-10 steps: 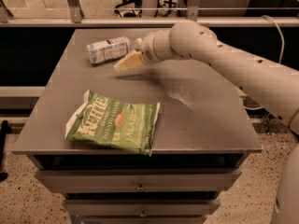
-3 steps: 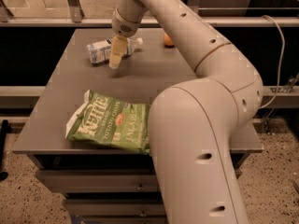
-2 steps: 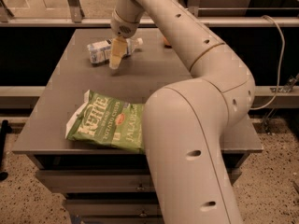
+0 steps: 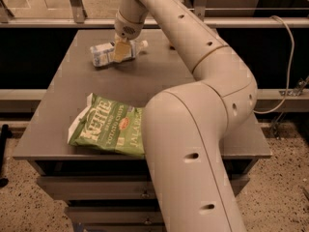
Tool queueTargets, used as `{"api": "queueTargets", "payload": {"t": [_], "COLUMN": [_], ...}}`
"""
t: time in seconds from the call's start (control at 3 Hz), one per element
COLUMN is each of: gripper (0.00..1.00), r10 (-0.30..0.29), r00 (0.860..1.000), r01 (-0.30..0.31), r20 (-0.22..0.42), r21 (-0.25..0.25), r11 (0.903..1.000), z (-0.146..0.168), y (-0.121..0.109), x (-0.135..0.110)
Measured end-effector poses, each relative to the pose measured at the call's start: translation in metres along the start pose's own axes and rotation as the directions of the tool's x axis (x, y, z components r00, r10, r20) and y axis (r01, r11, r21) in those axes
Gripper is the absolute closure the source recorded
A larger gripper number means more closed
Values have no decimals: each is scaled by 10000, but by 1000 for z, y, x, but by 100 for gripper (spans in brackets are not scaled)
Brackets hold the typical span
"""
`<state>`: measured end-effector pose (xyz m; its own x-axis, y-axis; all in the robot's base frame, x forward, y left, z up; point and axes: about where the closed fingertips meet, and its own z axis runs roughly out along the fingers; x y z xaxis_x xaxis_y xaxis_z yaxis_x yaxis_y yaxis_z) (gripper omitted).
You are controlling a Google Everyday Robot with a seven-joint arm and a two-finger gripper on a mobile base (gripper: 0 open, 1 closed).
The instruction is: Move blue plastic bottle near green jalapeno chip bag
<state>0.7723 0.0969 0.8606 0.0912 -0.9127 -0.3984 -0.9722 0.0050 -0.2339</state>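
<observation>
The blue plastic bottle (image 4: 105,55) lies on its side at the back left of the grey table (image 4: 67,88), with its white cap (image 4: 143,44) pointing right. My gripper (image 4: 120,51) reaches down onto the bottle's middle, covering part of it. The green jalapeno chip bag (image 4: 108,127) lies flat near the table's front left edge, well apart from the bottle. My arm's large links (image 4: 193,144) hide the bag's right end and the table's right half.
A metal railing (image 4: 72,22) runs behind the table. Drawers (image 4: 96,192) sit under the tabletop. A cable (image 4: 286,57) hangs at the right. The floor is speckled.
The gripper has moved from the bottle's right end to over its middle, and the arm now reaches in from the front. The bottle and the bag lie where they were.
</observation>
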Motion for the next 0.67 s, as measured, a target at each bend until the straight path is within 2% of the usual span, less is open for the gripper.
{"api": "queueTargets", "payload": {"t": [0.33, 0.67], "gripper": [90, 100], "r10": [-124, -162], "r00": [9999, 9993], "r01": [125, 176], "r20": [-108, -339], "r21": [153, 418], "r11": [9998, 9990], "z": [-20, -52], "y": [0, 4], "x": [-5, -6]}}
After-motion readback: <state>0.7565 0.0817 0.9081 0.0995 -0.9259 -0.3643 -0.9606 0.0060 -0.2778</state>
